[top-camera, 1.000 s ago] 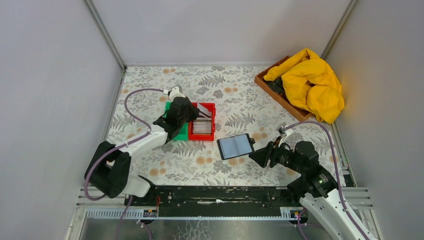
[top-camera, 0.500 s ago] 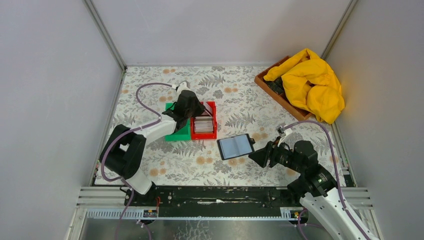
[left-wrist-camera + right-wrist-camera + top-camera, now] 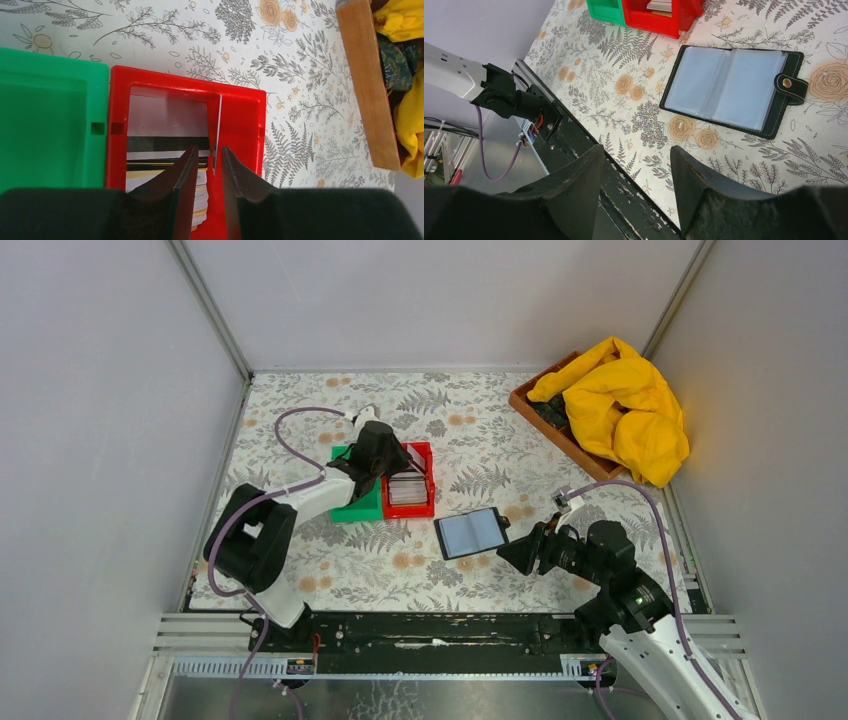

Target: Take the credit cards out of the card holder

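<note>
The card holder (image 3: 472,532) lies open on the table, bluish-grey sleeves up; it also shows in the right wrist view (image 3: 729,87). The credit cards (image 3: 165,117) lie stacked in the red bin (image 3: 185,82). One more card (image 3: 219,125) stands on edge by the bin's right wall. My left gripper (image 3: 209,148) hovers over the red bin (image 3: 408,510), its jaws a little apart on either side of that standing card, not pressing it. My right gripper (image 3: 636,147) is open and empty, just right of and nearer than the holder.
A green bin (image 3: 355,510) adjoins the red bin on its left. A wooden tray (image 3: 540,415) with a yellow cloth (image 3: 625,405) sits at the back right. The black rail at the table's front edge (image 3: 589,165) lies nearer than my right gripper.
My left gripper moved lower and slightly right, from the green-red bin boundary to over the red bin. The right arm and the card holder have not moved.
</note>
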Robot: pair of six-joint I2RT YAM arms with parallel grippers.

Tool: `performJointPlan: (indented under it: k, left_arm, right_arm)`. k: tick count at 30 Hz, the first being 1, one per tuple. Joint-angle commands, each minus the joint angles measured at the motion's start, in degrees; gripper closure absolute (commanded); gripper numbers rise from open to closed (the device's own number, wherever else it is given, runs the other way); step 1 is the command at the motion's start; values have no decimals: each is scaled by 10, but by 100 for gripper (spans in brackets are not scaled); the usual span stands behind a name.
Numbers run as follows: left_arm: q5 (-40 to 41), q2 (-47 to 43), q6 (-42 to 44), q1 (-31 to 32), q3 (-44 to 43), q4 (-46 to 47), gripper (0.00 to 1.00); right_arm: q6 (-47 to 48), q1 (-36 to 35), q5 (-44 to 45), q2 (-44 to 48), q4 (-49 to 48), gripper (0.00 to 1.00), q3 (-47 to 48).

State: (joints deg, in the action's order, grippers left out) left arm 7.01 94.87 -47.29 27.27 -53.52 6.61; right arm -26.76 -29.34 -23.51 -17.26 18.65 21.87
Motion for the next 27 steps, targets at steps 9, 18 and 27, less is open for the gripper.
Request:
performJointPlan:
  k: [9,18,27]
  left_arm:
    - [80,-100,35,-3,18,-26,65]
    - [36,-87,85,43,-25,-22,100]
    - [5,7,90,46,-72,-19,100]
  right_arm:
    - [8,1,-1,-6,-22,41,4]
    - [8,2,1,-10,-24,41,3]
    - [8,1,0,-10,-23,41,4]
